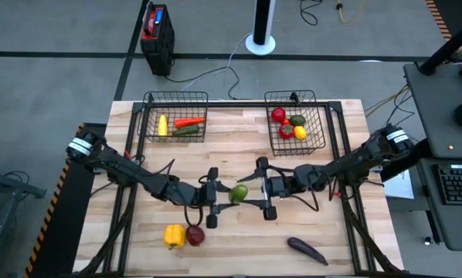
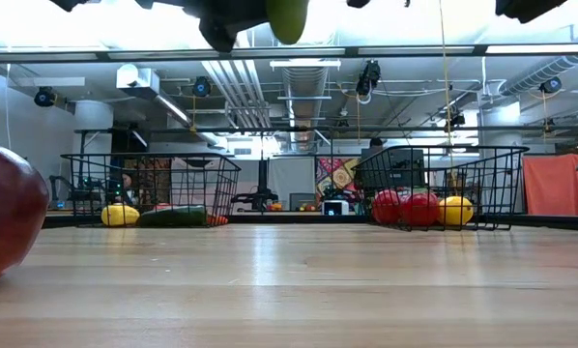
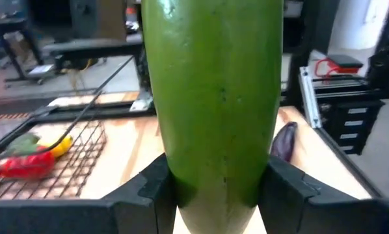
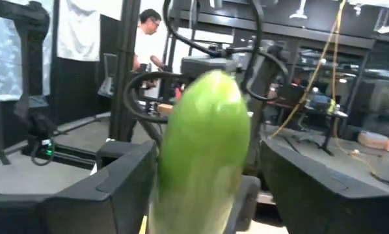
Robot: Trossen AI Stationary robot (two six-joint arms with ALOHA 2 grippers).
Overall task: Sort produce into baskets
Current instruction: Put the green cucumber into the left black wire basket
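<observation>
My left jaws (image 1: 213, 198) pinching green cucumber (image 1: 238, 193), fingers (image 3: 149, 192) tight on both its sides. My right jaws (image 1: 266, 190) spread around same cucumber, gaps visible beside it. Cucumber high above desk (image 1: 324, 232) centre, between both arms. Yellow pepper (image 1: 174, 235), red apple (image 1: 195, 235), purple eggplant (image 1: 307, 249) lying on desk front. Two baskets (image 1: 175, 117) at far edge, produce inside.

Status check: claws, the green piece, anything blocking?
Left claw clamped on green cucumber, mid-table, lifted. Right claw open around its other end. No obstruction visible.
</observation>
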